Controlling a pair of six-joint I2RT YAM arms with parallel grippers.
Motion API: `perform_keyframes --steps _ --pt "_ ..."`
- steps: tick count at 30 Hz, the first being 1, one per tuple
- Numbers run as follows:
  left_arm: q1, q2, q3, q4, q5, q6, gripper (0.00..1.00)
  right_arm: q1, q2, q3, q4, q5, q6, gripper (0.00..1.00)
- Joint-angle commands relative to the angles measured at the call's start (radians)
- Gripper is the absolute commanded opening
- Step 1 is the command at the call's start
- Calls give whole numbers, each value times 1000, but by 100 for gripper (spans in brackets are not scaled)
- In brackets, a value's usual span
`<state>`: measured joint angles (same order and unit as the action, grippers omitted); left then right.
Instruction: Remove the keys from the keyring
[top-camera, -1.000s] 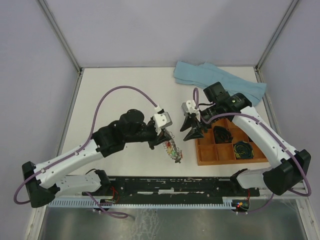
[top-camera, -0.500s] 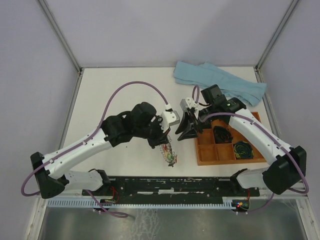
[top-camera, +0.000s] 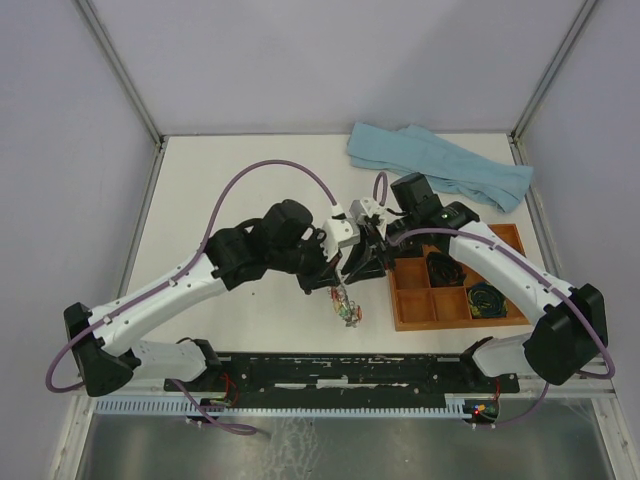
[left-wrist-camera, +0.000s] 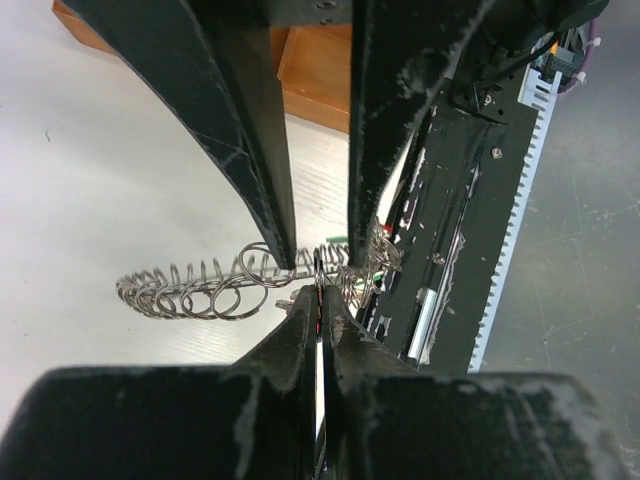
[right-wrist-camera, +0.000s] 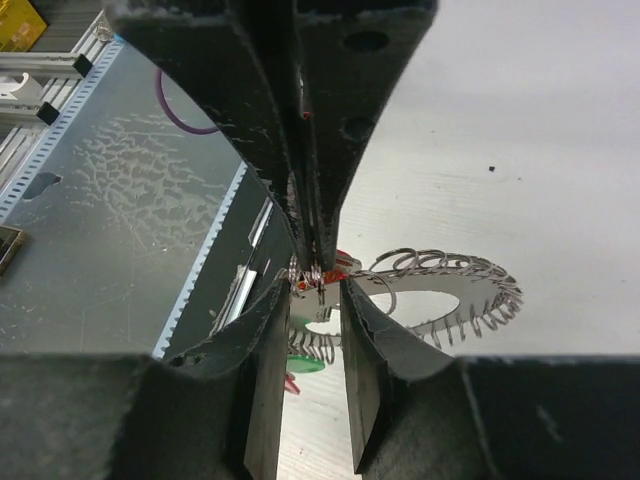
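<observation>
The keyring (right-wrist-camera: 440, 290) hangs beside the wooden tray (top-camera: 410, 325), pinched in your clenched left gripper (left-wrist-camera: 318, 296). Your right gripper (right-wrist-camera: 312, 300) stands parted around the keyring. Closing there could snag the ring itself and yank it free.

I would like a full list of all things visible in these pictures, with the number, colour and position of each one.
table: one, white, under everything
cloth: one, light blue, crumpled, far right of the table
tray: one, orange-brown wood, with compartments, right side
coiled bundles: at least two, dark, in tray compartments
keyring: one, silvery, fringed with small loops, near the table's middle
keys: several, red and green heads seen, on the keyring
arms: two, white and black, meeting at the keyring
left gripper: one, black, shut on the keyring
right gripper: one, black, jaws apart, straddling the keyring beside the left gripper
</observation>
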<state>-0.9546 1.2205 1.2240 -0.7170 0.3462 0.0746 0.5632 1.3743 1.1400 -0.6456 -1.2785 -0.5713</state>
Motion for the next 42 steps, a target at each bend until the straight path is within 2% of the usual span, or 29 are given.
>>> perform_keyframes --steps 1,8,13,22,24,27,28,30,35,42 --pt "14 -16 11 103 49 39 3 15 3 5 -4 -41 -39 34" --pt "27 -34 -11 134 63 29 3 30 7 4 -4 -24 -47 28" --pt "32 -40 -29 162 71 20 3 39 8 10 -17 -13 -60 15" --pt "47 -76 -99 273 99 -18 3 39 5 43 -77 22 -94 1" --pt "52 -103 -139 334 99 -39 9 33 5 51 -68 13 -59 1" --pt "67 -162 -230 456 81 -83 34 18 -1 58 -44 -28 -6 1" --pt "71 -192 -267 508 72 -101 39 15 -2 61 -48 -37 -4 1" --pt "83 -251 -343 608 51 -134 45 7 -5 68 -56 -49 -3 1" --pt "88 -420 -557 859 -7 -129 51 -4 -8 74 -69 -70 -9 1" --pt "88 -574 -870 1275 -5 -62 48 -3 -3 75 -82 -76 -28 1"
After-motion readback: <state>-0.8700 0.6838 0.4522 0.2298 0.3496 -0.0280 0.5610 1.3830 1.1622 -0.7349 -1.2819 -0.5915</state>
